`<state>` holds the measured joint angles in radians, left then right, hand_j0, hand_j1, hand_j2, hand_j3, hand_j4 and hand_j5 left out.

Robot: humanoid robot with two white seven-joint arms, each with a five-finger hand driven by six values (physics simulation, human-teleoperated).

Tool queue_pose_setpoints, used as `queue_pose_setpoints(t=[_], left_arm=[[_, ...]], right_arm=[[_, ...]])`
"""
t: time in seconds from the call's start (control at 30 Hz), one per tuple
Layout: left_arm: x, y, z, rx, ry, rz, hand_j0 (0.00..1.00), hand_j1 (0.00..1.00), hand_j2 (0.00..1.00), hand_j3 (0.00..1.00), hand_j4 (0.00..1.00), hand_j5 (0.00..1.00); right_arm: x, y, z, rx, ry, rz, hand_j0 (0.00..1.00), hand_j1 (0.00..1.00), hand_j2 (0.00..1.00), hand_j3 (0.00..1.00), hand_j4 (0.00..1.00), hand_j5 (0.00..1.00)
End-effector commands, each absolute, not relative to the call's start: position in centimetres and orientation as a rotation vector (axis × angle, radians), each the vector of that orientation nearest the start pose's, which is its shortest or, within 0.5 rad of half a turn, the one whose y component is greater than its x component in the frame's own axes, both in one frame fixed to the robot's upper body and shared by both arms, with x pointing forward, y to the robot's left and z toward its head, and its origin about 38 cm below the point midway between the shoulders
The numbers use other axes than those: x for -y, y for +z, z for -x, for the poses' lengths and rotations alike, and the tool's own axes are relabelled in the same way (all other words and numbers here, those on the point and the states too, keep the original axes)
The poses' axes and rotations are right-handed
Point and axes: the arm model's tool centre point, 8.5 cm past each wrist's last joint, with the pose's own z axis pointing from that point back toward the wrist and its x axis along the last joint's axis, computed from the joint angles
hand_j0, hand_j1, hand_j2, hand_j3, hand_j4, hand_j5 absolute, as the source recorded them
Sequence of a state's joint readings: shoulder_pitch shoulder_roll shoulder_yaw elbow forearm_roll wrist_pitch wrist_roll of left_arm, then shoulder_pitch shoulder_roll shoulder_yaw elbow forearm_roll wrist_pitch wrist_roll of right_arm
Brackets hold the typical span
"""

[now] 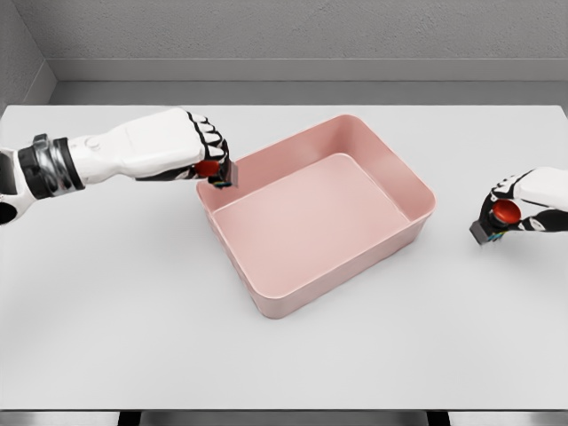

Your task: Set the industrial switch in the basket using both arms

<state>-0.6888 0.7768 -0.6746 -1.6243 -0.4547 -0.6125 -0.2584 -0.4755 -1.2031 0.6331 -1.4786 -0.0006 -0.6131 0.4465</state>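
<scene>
A pink rectangular basket (266, 302) sits in the middle of the white table, turned at an angle. My left hand (206, 153) hovers at the basket's left corner, fingers curled around a small dark switch with a red button (213, 171). At the right edge of the picture, well clear of the basket, my right hand (515, 206) is shut on a second dark switch with a red button (499, 217). Nothing lies inside the basket.
The white table (133, 311) spans the whole view, with its front edge along the bottom of the picture. A grey wall and floor lie beyond the table's far edge.
</scene>
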Motion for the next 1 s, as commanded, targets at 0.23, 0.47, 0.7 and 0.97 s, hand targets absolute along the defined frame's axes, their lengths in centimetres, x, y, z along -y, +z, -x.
queue_pose_setpoints(t=[0.23,0.47,0.7,0.97], left_arm=[[-19.5,25.1,-41.8,-2.285,2.491,0.472,0.40,0.40,0.40,0.40,0.40,0.40],[-17.0,23.0,-42.4,-2.290,2.507,0.423,0.40,0.40,0.40,0.40,0.40,0.40],[-14.9,20.0,-42.9,-2.260,2.576,0.363,0.40,0.40,0.40,0.40,0.40,0.40],[-13.9,19.2,-42.8,-2.264,2.579,0.327,0.66,0.66,0.66,0.66,0.66,0.66]], right_arm=[[41.6,24.6,-38.1,1.357,1.833,0.309,0.52,0.52,0.52,0.52,0.52,0.52],[40.7,26.0,-38.4,1.397,1.852,0.325,0.52,0.52,0.52,0.52,0.52,0.52],[39.9,27.0,-38.7,1.433,1.865,0.334,0.52,0.52,0.52,0.52,0.52,0.52],[39.3,27.8,-38.9,1.461,1.876,0.343,0.52,0.52,0.52,0.52,0.52,0.52]])
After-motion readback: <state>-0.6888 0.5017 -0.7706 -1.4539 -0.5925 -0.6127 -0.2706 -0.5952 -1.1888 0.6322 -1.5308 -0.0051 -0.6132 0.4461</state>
